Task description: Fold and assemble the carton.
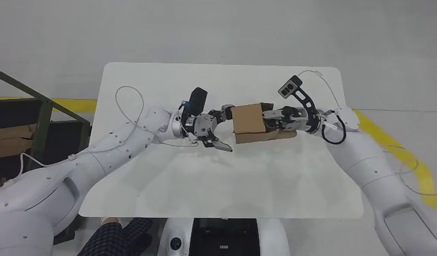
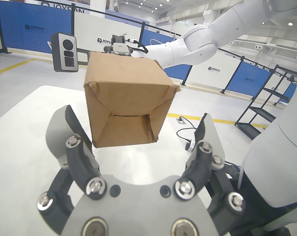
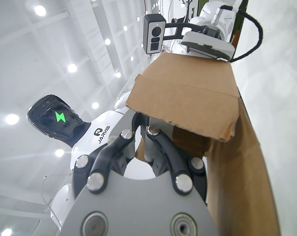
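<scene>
Brown cardboard carton [image 1: 249, 121] is held above the rounded white worktop [image 1: 205, 188], near its middle and between the two arms. Right tool [image 1: 272, 119] is clenched on a panel at the carton's open end, with one long flap hanging loose. Left tool [image 1: 227, 128] is released, its fingers spread wide just beside the folded-in end and not touching it.

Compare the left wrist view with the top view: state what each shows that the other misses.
Left wrist view: the carton's end face, its flaps folded inward. Top view: the white table's whole outline and the carton's far side, where a flap sticks out by the right gripper. Both: the carton with the left gripper open, facing it.
</scene>
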Robot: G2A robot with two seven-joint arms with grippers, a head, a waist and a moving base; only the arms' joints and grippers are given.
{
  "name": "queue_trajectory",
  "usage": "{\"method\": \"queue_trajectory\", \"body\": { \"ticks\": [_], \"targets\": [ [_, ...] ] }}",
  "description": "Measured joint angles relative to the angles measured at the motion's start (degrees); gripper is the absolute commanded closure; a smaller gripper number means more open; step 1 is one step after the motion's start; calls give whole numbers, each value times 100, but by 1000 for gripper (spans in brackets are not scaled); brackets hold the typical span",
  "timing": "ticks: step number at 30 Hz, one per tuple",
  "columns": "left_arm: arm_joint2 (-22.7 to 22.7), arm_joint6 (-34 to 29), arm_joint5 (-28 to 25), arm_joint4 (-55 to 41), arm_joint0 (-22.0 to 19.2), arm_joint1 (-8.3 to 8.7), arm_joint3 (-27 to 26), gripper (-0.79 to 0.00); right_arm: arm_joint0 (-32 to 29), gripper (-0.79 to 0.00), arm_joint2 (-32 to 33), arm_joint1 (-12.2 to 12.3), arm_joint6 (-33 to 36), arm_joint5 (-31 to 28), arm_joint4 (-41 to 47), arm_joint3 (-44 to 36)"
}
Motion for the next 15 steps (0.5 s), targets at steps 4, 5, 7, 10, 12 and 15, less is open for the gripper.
{"method": "queue_trajectory", "body": {
  "ticks": [4,5,7,10,12,15],
  "targets": [
    [-178,-185,295,195,77,-29,-18,-785,16,0,16,-41,0,0,-9,58],
    [-217,-209,346,221,105,-35,-36,-785,19,0,19,-50,0,0,-16,67],
    [-306,-255,420,263,166,-45,-78,-785,25,0,27,-70,0,0,-36,89],
    [-433,-311,424,243,250,-60,-112,-785,29,0,37,-97,0,0,-80,131],
    [-518,-363,405,214,300,-73,-120,-785,30,0,50,-117,0,0,-102,155],
    [-636,-453,383,171,367,-93,-120,-650,26,0,81,-144,0,0,-114,195]
  ]
}}
